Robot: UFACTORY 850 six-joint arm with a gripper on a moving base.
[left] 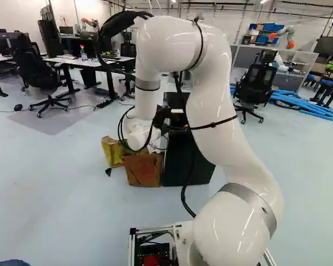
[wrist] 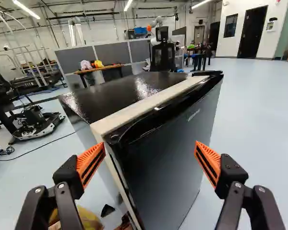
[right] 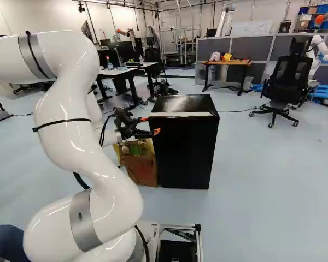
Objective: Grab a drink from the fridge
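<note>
Reaching out at the left of the right base view, your white jointed arm (right: 71, 131) carries the black 2-fingered end effector (right: 150, 125) with ribbed orange pads, its fingers spread wide and holding nothing. Lower down is a brown cardboard box (right: 141, 168), then the squat, glossy black fridge (right: 186, 144). Its flat dark door (wrist: 168, 158) looks shut, ahead of the end effector. You can't see any drink; presumably it's inside. Only the approach looks done: you've yet to open the door, then find, grip and bring out 1 drink.
</note>
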